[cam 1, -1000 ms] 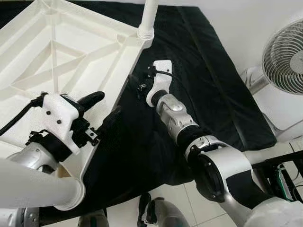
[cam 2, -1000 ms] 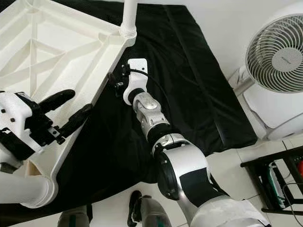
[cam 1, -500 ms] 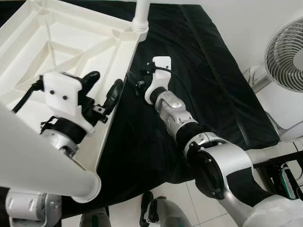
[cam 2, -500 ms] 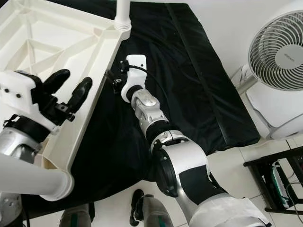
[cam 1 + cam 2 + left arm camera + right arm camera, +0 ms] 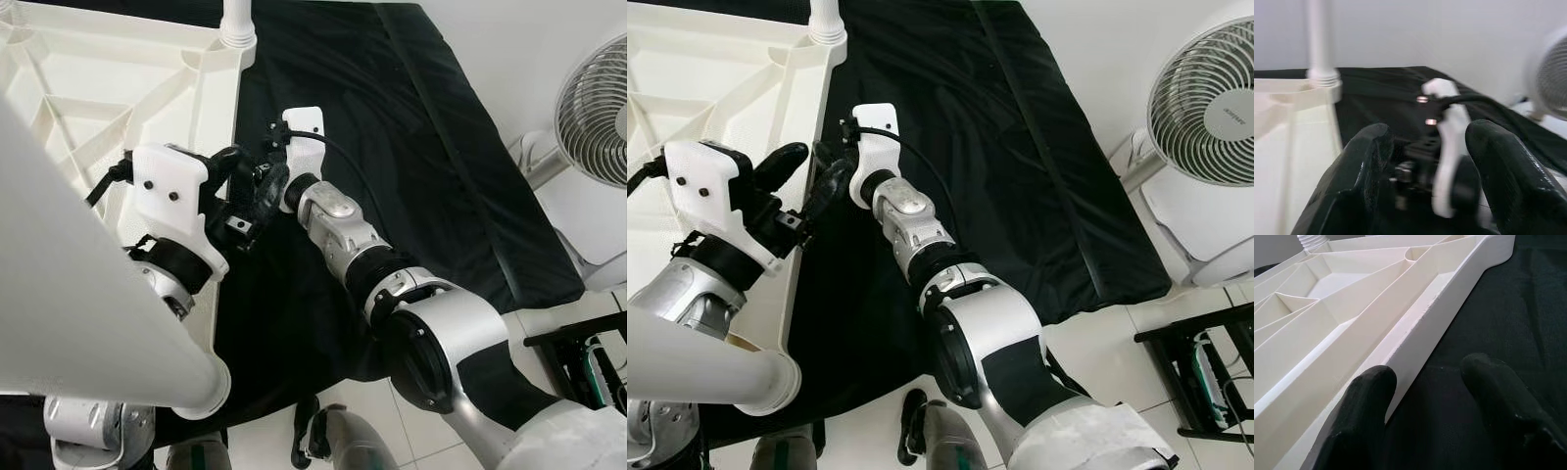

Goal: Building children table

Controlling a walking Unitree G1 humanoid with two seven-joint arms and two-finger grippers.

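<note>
left hand [image 5: 808,181] open; right hand [image 5: 1430,396] open, largely hidden; tabletop [image 5: 715,88] cropped

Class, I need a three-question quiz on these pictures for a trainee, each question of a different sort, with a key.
1. True or false: the tabletop lies underside up on the black cloth.
2. Which stands to the robot's right? A) fan B) chair C) bucket
3. Fill in: both the left pincer and the right pincer are ___, holding nothing.

Key: 1 true; 2 A; 3 open.
</note>
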